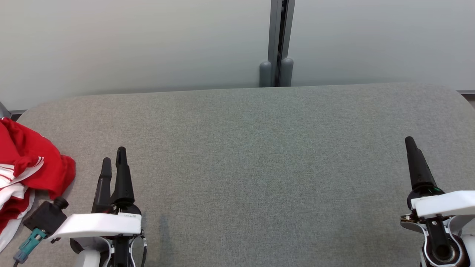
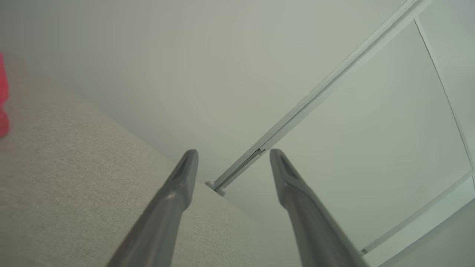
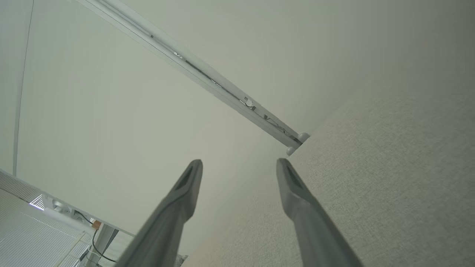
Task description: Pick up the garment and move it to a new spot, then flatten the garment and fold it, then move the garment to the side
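Note:
The garment is red with white stripes and lies bunched at the far left edge of the grey fabric table; a sliver of the garment shows red at the left edge of the left wrist view. My left gripper hovers just right of it, open and empty. In its own wrist view the left gripper has its fingers spread with nothing between them. My right gripper hovers over the table's lower right, far from the garment. In the right wrist view the right gripper is open and empty.
A pale partition wall with a grey vertical post stands right behind the table's far edge. The table's corners are rounded. A black camera mount with a teal cable plug sticks out beside my left wrist.

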{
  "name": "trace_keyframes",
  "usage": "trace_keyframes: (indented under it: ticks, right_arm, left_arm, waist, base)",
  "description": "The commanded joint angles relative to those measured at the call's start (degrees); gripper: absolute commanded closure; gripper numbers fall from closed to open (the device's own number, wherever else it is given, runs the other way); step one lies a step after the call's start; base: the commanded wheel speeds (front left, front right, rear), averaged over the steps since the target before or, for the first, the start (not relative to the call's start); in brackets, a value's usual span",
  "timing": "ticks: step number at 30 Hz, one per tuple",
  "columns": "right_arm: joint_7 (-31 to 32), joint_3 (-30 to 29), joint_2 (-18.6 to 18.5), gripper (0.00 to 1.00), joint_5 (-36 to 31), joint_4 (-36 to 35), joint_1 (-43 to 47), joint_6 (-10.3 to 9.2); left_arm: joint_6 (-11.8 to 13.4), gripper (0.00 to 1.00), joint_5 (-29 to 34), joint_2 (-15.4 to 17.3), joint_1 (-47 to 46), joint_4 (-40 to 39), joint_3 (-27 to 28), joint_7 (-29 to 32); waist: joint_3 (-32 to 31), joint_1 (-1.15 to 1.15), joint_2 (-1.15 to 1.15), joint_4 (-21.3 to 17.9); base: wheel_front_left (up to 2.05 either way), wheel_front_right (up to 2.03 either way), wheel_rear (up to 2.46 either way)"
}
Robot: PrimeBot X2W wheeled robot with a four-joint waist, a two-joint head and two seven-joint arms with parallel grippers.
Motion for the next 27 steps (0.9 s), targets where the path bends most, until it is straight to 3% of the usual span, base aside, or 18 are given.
trace_keyframes:
  ticks: [1,19,27]
  right_arm:
    - [-0.8,0.5,-0.7,0.00,-1.9,-1.1,-0.5,0.27]
    - [-5.5,6.2,-2.5,0.00,-22.1,0.8,-1.0,0.31]
    - [-7.4,7.7,-2.8,0.00,-29.4,0.3,-0.2,0.32]
  left_arm:
    - [0.6,0.00,2.2,0.2,-0.6,-0.8,0.0,-0.3]
    - [4.9,0.00,20.9,0.3,-0.6,4.1,-0.5,-1.2]
    - [5.6,0.00,27.3,0.3,-0.7,4.6,-0.3,-1.5]
  waist:
    - [0.0,0.00,0.00,0.0]
    - [0.4,0.00,0.00,0.1]
    - [0.3,0.00,0.00,0.5]
  base:
    - [0.00,0.00,0.00]
    - [0.00,0.00,0.00]
    - [0.00,0.00,0.00]
